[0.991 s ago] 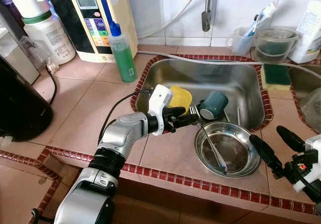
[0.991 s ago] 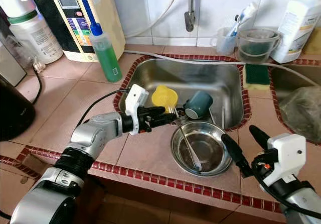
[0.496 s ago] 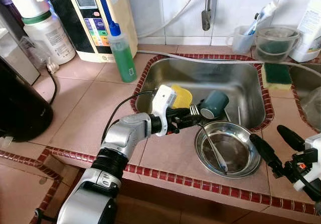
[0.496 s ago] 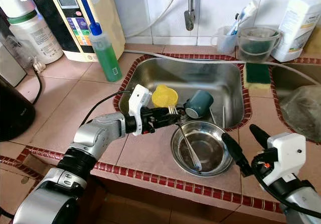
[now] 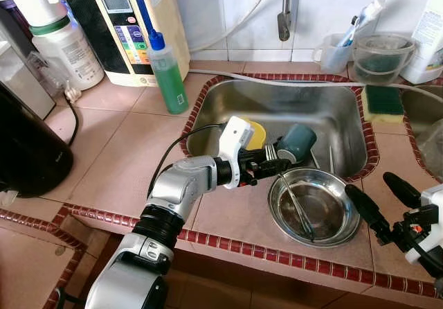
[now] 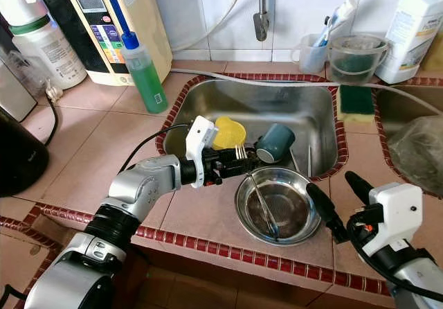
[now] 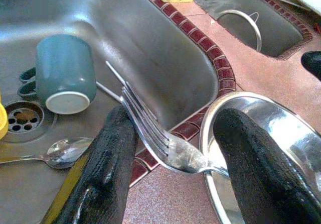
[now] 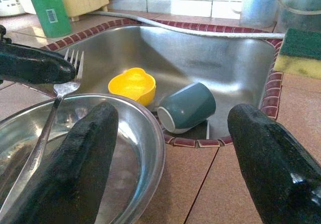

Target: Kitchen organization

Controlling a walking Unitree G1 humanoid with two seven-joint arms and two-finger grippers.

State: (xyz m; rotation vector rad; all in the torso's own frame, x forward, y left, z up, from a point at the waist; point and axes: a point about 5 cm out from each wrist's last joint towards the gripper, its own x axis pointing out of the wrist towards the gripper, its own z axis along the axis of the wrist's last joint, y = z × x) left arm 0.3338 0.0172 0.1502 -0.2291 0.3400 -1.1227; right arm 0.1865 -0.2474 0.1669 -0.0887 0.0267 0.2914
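1. Nearest, at the right of the counter edge, the right gripper [image 6: 338,201] hovers with its two fingers spread wide and nothing between them, just right of the steel bowl [image 6: 302,215].
2. The steel bowl sits on the tiled counter [image 5: 131,149] just near of the sink [image 5: 346,125]. It looks light, rigid and slick, so I judge it would skid if nudged.
3. A fork [image 7: 165,146] lies with its handle down in the bowl and its tines up over the bowl's left-far rim, toward the sink. It is thin, stiff metal, light and slippery; the neck just below the tines looks the best place to pinch it.
4. The left gripper [image 5: 271,165] reaches in from the left at that rim. In the left wrist view its fingers [image 7: 108,166] stand apart with the fork's tines and neck between them; one finger is at the tines, the other apart, not yet pinching.
5. Farther on, in the sink basin, a teal mug [image 5: 297,141] lies on its side beside a yellow dish [image 6: 228,133], with a spoon [image 7: 60,151] on the sink floor.
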